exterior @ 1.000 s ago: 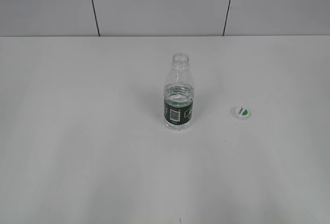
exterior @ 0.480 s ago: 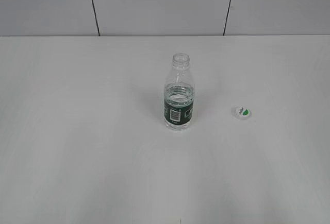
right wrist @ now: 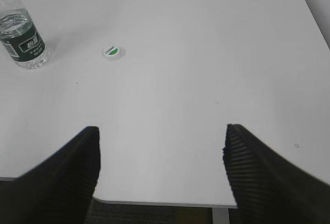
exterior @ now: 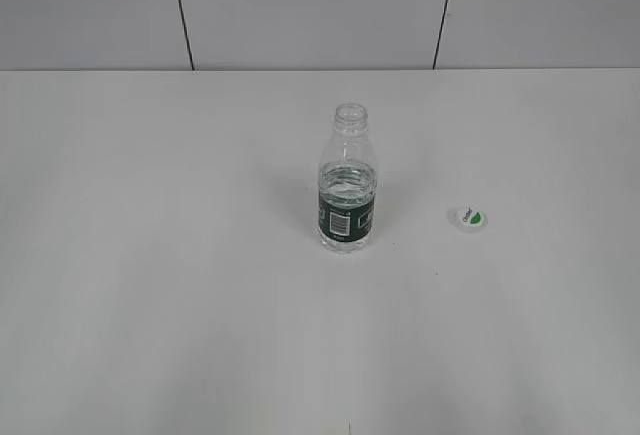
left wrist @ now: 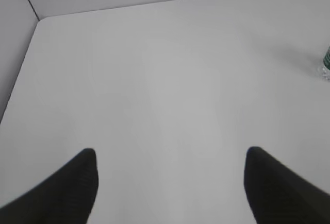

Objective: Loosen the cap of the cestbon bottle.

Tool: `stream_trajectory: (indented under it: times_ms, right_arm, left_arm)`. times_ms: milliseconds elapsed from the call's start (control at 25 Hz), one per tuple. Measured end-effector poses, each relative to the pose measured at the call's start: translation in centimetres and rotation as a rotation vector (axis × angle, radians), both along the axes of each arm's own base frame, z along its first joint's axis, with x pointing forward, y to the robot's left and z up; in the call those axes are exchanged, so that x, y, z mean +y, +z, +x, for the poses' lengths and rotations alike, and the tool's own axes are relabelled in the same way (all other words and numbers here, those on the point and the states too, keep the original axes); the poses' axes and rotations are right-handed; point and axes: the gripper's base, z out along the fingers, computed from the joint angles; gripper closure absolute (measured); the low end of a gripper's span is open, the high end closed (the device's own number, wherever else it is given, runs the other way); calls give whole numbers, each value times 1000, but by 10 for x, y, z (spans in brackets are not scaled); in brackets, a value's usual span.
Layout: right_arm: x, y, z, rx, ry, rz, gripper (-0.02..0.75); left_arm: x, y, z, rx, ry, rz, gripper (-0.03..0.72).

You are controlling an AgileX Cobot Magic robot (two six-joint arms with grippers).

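Note:
The cestbon bottle (exterior: 347, 190) stands upright in the middle of the white table, its threaded neck bare and open. It shows at the top left of the right wrist view (right wrist: 21, 36) and as a sliver at the right edge of the left wrist view (left wrist: 326, 64). The white cap (exterior: 470, 218) with a green mark lies on the table to the bottle's right, apart from it; it also shows in the right wrist view (right wrist: 113, 53). My left gripper (left wrist: 170, 154) is open and empty over bare table. My right gripper (right wrist: 161, 131) is open and empty near the table's front edge. Neither arm shows in the exterior view.
The white table (exterior: 150, 305) meets a panelled grey wall (exterior: 300, 5) at the back. Its near edge and a leg show in the right wrist view (right wrist: 221, 206). Its left edge and back corner show in the left wrist view (left wrist: 26, 44).
The cap shifts by a pixel or two between frames; otherwise nothing has visibly moved.

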Motion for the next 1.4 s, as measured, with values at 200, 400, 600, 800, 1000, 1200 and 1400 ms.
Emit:
stream_trajectory:
  times_ms: [200, 400, 600, 800, 1000, 1200, 1400]
  right_arm:
    - [0, 0, 0, 0, 0, 0, 169]
    - [0, 0, 0, 0, 0, 0, 169]
    - [0, 0, 0, 0, 0, 0, 169]
    - [0, 0, 0, 0, 0, 0, 169]
    - [0, 0, 0, 0, 0, 0, 169]
    - [0, 0, 0, 0, 0, 0, 169]
    - [0, 0, 0, 0, 0, 0, 169]
  left_arm:
    - [0, 0, 0, 0, 12, -8, 160]
    - [0, 0, 0, -1, 22, -29, 160]
    - [0, 0, 0, -2, 23, -31, 160]
    - [0, 0, 0, -2, 23, -31, 160]
    - [0, 0, 0, -2, 23, -31, 160]
    - [0, 0, 0, -2, 23, -31, 160]
    - [0, 0, 0, -2, 23, -31, 160]
